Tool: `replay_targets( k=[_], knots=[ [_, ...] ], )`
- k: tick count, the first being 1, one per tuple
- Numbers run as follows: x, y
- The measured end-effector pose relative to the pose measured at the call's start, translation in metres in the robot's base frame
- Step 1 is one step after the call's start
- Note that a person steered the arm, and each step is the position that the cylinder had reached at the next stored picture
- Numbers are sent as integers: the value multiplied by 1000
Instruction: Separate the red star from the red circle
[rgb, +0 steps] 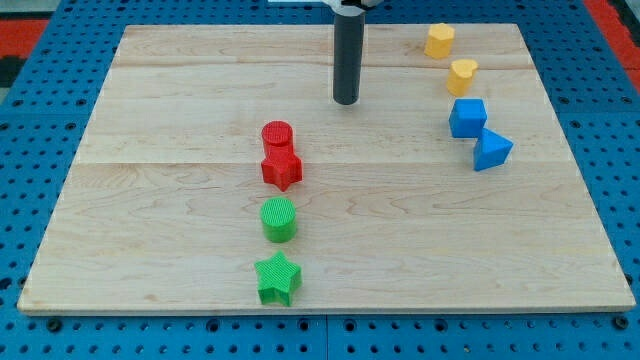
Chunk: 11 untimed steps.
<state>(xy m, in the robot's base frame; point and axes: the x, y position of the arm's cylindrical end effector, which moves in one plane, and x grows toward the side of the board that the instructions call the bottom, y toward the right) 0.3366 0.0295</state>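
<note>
red star and red circle touching, my tip apart from both

nearest the counter's (150, 250) bottom edge, a little left of its middle, sits the green star (278, 279). just above it, close but apart, stands the green circle (279, 219). next in the same column comes the red star (282, 168), near the counter's centre, and the red circle (277, 135) sits right behind it, the two touching.

further up, toward the top edge and slightly right of that column, my tip (346, 101) rests on the counter, well apart from the red pair and with bare wood between. the rod carries no fingers, so there is nothing to be clenched or released.

toward the right edge, a blue wedge-like block (492, 149) touches a blue cube (467, 117) beside it. beyond them lies a yellow heart (462, 75), and nearest the top right corner a yellow block (439, 40), perhaps a pentagon; its shape is hard to tell.
</note>
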Motion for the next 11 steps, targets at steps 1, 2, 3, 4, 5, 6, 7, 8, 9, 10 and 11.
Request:
replay_targets(
  k=[1, 2, 3, 4, 5, 6, 7, 8, 9, 10, 11],
  knots=[
    [3, 0],
    [36, 2],
    [72, 2],
    [109, 1],
    [114, 1],
    [114, -1],
    [114, -17],
    [112, -56],
    [109, -96],
    [105, -133],
    [104, -183]
  ],
)
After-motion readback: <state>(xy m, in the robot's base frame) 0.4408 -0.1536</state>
